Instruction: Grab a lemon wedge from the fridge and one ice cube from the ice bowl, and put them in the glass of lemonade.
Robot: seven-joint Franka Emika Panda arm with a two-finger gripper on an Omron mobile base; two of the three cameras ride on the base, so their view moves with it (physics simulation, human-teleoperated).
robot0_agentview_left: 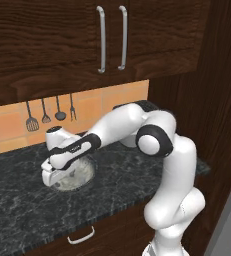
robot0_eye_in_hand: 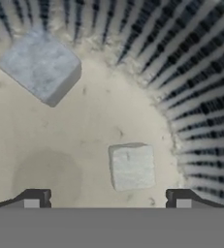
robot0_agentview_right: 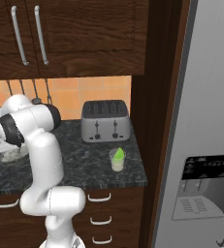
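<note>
So the arm is reaching left over the black marble counter point(robot0_agentview_left: 17, 210), with the gripper point(robot0_eye_in_hand: 107, 199) pointed straight down into the ice bowl point(robot0_agentview_left: 84, 172). From the hand view the two fingertips point(robot0_eye_in_hand: 33, 198) are spread wide apart with nothing between them, so it's open and not holding anything. Just beyond the tips, a bit nearer the right-hand one, there's a pale ice cube point(robot0_eye_in_hand: 132, 166) sitting on the bowl's cream floor, close to the ribbed wall point(robot0_eye_in_hand: 200, 97). A second, bigger-looking grey cube point(robot0_eye_in_hand: 40, 65) sits up against the wall at the far upper-left side of that view, well apart from the first. The bowl itself sits roughly mid-depth on the counter, under the row of hanging utensils point(robot0_agentview_left: 49, 114) on the orange tile wall. Over at the right end of the counter, the glass of lemonade point(robot0_agentview_right: 117, 160) stands near the front edge, in front of the silver toaster point(robot0_agentview_right: 105, 121), and the lemon wedge point(robot0_agentview_right: 118, 154) is already in it, poking up green above the rim. The fridge point(robot0_agentview_right: 205, 121) is right beside that end of the counter, doors closed as far as I can see, dispenser panel point(robot0_agentview_right: 205, 186) facing out.
</note>
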